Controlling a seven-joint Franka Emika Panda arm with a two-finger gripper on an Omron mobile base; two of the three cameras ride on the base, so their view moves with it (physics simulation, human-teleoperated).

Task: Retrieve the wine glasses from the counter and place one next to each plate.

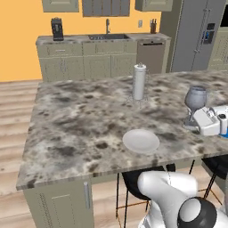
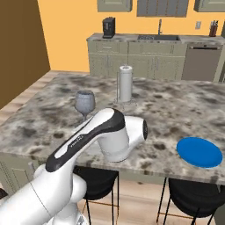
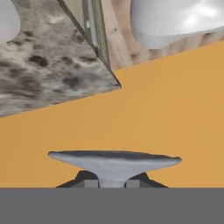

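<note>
One wine glass (image 1: 196, 99), grey-blue and upright, stands over the granite island (image 1: 75, 120) with my gripper (image 1: 195, 121) shut on its stem. It sits to the right of the white plate (image 1: 141, 140). From the right base view the same wine glass (image 2: 85, 102) rises behind my arm, and the blue plate (image 2: 199, 152) lies near the island's front right. In the hand view the round foot of the wine glass (image 3: 114, 160) spreads just above my gripper (image 3: 113, 182). Whether the foot touches the top I cannot tell. The counter (image 1: 71, 40) with its sink runs along the back wall.
A white paper-towel roll (image 1: 139, 82) stands mid-island behind the plates. Black stools (image 2: 195, 197) sit under the island's near edge. A coffee machine (image 1: 57, 29) is on the back counter, and a steel fridge (image 1: 196, 33) stands at the right.
</note>
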